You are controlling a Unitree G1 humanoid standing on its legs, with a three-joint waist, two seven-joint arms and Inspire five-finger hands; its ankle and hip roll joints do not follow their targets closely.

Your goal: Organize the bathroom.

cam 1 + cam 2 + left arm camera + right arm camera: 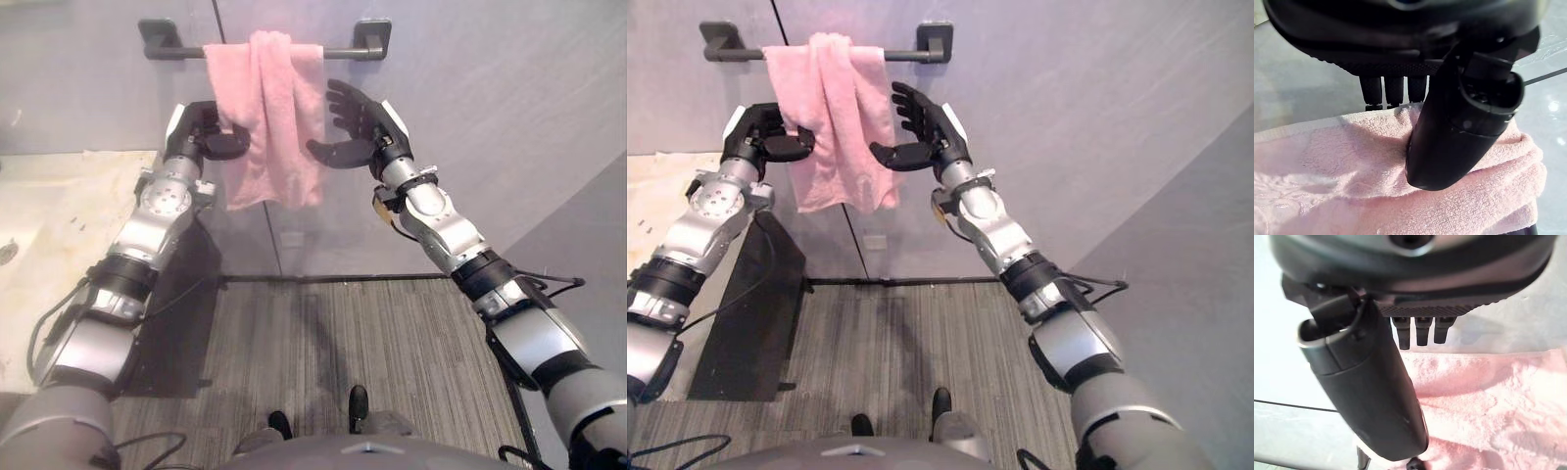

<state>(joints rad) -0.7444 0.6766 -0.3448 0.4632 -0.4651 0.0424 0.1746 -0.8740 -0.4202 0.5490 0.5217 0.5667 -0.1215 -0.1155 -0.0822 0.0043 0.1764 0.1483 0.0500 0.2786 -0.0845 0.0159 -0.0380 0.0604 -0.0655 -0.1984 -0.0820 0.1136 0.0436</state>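
left hand (211, 132) pinching pink towel (269, 117) edge, thumb pressed into cloth; right hand (358, 127) spread open beside other edge. draped bunched over wall rail (343, 53). risk: uneven pull dragging towel off rail.

**Count of what I can see**

I count one pink towel (266, 117), draped over one dark towel bar (345, 53). That bar has two wall brackets (373, 37), one at each end. Two hands are up at the towel: one left hand (208, 135) and one right hand (358, 125). Off to my left I see one pale countertop (69, 215), and below it what looks like one dark panel (171, 313), though I can't be sure.
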